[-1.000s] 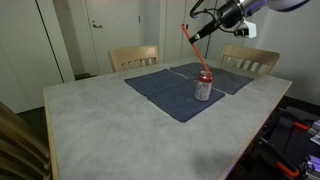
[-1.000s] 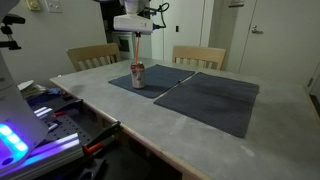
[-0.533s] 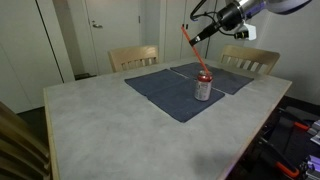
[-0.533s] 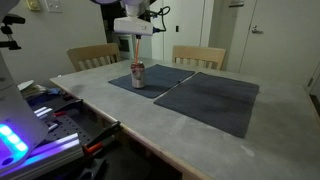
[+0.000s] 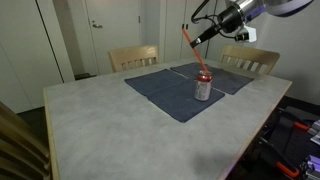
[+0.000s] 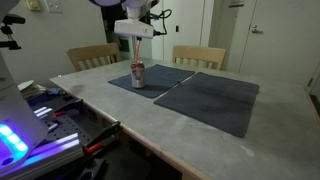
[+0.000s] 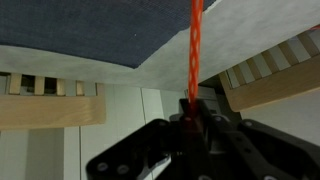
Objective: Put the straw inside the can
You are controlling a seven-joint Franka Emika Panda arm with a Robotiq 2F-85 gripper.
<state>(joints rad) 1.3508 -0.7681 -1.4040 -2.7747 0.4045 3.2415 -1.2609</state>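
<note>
The silver and red can [image 5: 203,88] stands upright on a dark blue mat [image 5: 165,90]; it also shows in an exterior view [image 6: 138,75]. My gripper [image 5: 197,36] hangs above the can and is shut on the red-orange straw [image 5: 197,55]. The straw slants down and its lower end meets the can's top; I cannot tell whether it is inside the opening. In an exterior view the gripper [image 6: 134,38] is straight over the can, with the straw [image 6: 135,52] between them. In the wrist view the straw [image 7: 194,50] runs from my shut gripper [image 7: 190,115] toward the mat; the can is out of view.
A second dark mat [image 6: 210,100] lies beside the first on the pale table [image 5: 100,125]. Two wooden chairs [image 5: 133,57] [image 5: 250,60] stand at the far side. Equipment with lights [image 6: 30,130] sits beside the table.
My gripper has come down a little with the straw, bringing the straw's lower end closer onto the can's top. The can has not moved.
</note>
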